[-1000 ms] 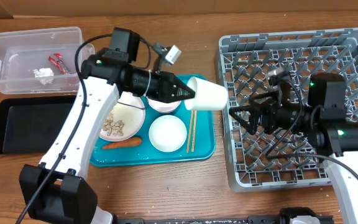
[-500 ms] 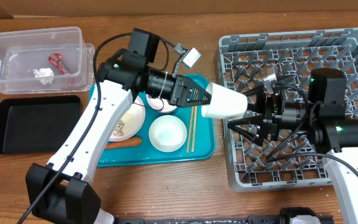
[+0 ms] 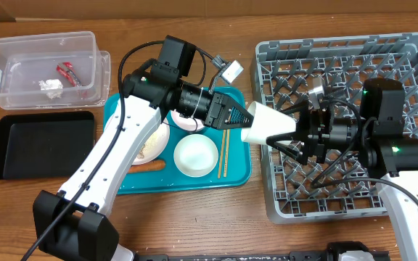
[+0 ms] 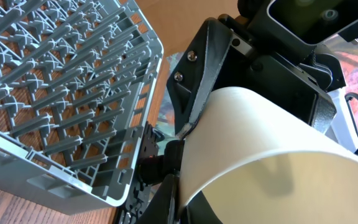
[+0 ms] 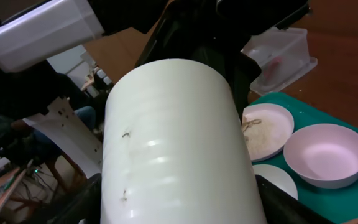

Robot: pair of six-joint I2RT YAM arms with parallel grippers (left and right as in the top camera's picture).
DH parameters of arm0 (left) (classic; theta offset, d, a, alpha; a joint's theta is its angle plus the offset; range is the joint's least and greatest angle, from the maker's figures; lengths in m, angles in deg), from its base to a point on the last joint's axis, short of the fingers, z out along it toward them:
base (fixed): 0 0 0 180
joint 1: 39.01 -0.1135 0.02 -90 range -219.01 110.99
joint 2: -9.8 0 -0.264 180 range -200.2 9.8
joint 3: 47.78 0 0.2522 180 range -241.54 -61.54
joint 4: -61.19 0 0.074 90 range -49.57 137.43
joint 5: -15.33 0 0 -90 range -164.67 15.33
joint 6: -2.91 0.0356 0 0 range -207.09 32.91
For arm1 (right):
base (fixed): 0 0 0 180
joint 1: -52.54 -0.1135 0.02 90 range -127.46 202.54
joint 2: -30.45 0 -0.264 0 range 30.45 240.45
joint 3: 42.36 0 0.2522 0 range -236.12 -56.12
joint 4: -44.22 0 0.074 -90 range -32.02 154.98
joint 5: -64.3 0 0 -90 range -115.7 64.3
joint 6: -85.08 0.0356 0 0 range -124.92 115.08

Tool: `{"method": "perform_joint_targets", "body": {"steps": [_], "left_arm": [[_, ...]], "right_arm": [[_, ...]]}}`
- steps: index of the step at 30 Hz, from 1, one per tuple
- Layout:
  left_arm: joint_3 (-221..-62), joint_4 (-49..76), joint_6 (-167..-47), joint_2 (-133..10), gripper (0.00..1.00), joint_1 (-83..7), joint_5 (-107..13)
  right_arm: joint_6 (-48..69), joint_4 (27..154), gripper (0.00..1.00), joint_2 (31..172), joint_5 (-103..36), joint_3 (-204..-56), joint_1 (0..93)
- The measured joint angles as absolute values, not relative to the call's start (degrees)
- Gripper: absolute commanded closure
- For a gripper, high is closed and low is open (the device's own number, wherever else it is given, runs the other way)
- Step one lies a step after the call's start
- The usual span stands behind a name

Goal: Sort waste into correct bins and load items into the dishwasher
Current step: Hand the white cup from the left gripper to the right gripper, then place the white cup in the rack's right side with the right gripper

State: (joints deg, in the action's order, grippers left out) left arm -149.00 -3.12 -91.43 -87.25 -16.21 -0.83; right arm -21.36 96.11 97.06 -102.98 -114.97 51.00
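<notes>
White cup [image 3: 268, 125], clamped at its rim by the left hand [image 3: 239, 119], sits mid-frame at the rack's [image 3: 339, 43] left edge between the right hand's [image 3: 287, 130] spread fingers; handover likely: right must grip before left releases.

Tools: two, the left tool [image 3: 239, 118] and the right tool [image 3: 285, 129]
Cup [image 3: 271, 125]: one, white
Bowls: two, a white bowl [image 3: 196, 155] and a pinkish bowl [image 5: 326, 154]
Plate [image 5: 270, 106]: one, round
Chopsticks [image 3: 223, 156]: one pair
Carrot [image 3: 152, 164]: one
Red wrapper [image 3: 67, 71]: one
Paper wad [image 3: 51, 86]: one
Bins: two, a clear tub [image 3: 38, 38] and a black tray [image 3: 42, 148]
Teal tray [image 3: 238, 170]: one
Dish rack [image 3: 339, 41]: one
Peanut shells [image 3: 146, 151]: mostly hidden, cannot be counted
</notes>
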Motion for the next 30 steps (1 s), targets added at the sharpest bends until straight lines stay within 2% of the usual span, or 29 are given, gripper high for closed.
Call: {"method": "perform_joint_targets", "body": {"steps": [7,12,16,19,21,24,27,30], "left_arm": [[-149.0,-3.25,-91.54,-87.25,0.93,-16.21,-1.94],[-149.0,-4.45,-91.58,-87.25,0.95,-16.12,-5.28],[-149.08,-6.85,-91.6,-87.21,0.96,-16.34,-9.2],[-149.72,-11.25,-91.67,-86.99,0.96,-17.06,-13.17],[-150.44,-14.87,-91.95,-86.6,0.96,-17.87,-18.35],[-150.46,-22.33,-92.1,-84.74,0.96,-25.19,-33.87],[-150.46,-24.97,-92.3,-82.81,0.96,-32.66,-45.79],[-150.46,-26.59,-92.52,-80.3,0.96,-35.68,-54.13]], "right_arm": [[-21.28,96.21,0.52,97.06,-102.32,-114.97,51.0],[-20.12,97.05,0.54,97.1,-99.66,-114.97,50.6],[-18.08,98.62,0.62,97.27,-95.99,-114.95,49.73],[-16.21,100.87,0.64,97.27,-92.77,-114.95,48.79],[-15.09,103.47,0.66,97.27,-88.93,-115.26,48.83],[-13.54,109.96,0.72,97.1,-77.52,-117.25,55.74],[-12.77,116.48,0.72,97.1,-68.51,-120.92,60.77],[-11.13,120.52,0.72,97.03,-61.41,-124.68,64.75]]}}
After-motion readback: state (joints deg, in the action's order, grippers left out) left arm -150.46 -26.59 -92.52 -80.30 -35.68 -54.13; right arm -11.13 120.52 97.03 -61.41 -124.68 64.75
